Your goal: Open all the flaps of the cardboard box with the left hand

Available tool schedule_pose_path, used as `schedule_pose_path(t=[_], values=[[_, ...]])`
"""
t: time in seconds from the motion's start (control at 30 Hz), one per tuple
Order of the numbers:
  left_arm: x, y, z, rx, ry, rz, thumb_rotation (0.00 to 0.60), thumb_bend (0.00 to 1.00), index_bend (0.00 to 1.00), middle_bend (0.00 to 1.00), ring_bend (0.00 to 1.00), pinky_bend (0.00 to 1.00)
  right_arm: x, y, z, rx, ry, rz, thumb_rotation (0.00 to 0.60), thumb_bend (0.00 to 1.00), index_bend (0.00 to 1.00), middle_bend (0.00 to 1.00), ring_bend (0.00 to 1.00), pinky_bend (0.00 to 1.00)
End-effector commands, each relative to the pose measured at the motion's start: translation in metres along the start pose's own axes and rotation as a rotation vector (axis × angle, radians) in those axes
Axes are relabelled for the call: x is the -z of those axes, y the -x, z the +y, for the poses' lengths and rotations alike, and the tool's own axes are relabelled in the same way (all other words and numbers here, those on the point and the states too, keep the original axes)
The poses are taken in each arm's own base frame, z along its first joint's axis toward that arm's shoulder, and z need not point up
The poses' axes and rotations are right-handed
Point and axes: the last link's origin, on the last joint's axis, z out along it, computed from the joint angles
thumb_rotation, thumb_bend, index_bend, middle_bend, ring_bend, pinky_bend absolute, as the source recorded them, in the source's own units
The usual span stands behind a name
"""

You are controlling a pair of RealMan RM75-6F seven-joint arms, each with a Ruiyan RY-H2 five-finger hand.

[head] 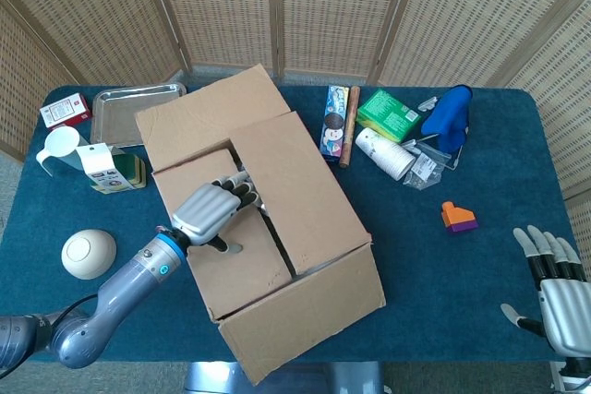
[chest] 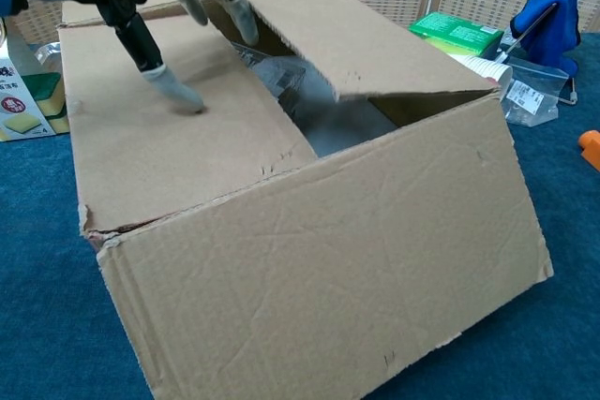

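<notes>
We see left robot hand (head: 211,212) empty, fingers spread, over cardboard box (head: 305,316) mid-worktop – fingertips (chest: 241,18) at seam gap. We'd hook under right flap (head: 294,193) edge, lift outward. Right robot hand (head: 557,292) idle, splayed.

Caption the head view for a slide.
Left hand reaches across a folded-in flap toward the gap in the cardboard box.

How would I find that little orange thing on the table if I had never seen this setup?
Start at the big cardboard box in the middle of the blue table, then look right across bare cloth. The small orange block sits alone there, below the blue mitt. It is the only orange item and has a purple base.
</notes>
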Motion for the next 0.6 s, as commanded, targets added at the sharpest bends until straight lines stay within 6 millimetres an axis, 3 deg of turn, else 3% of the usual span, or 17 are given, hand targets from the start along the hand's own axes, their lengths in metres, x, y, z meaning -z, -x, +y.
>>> schedule_pose_path(t=[0.03, 0.3, 0.6], values=[[0.001, -0.004, 0.000, 0.003, 0.002, 0.023, 0.600, 0.04, 0.21, 0.00, 0.01, 0.17, 0.000, 0.000, 0.000, 0.001, 0.000, -0.001, 0.600, 0.00, 0.00, 0.00, 0.00, 0.00], [-0.010, -0.013, 0.003, 0.016, 0.010, 0.062, 0.600, 0.04, 0.18, 0.00, 0.00, 0.17, 0.000, 0.002, -0.001, 0.007, 0.000, -0.004, 0.600, 0.00, 0.00, 0.00, 0.00, 0.00], [-0.030, -0.026, 0.022, 0.025, 0.039, 0.104, 0.600, 0.04, 0.17, 0.00, 0.00, 0.17, -0.001, 0.000, 0.000, -0.001, 0.003, -0.004, 0.600, 0.00, 0.00, 0.00, 0.00, 0.00]])
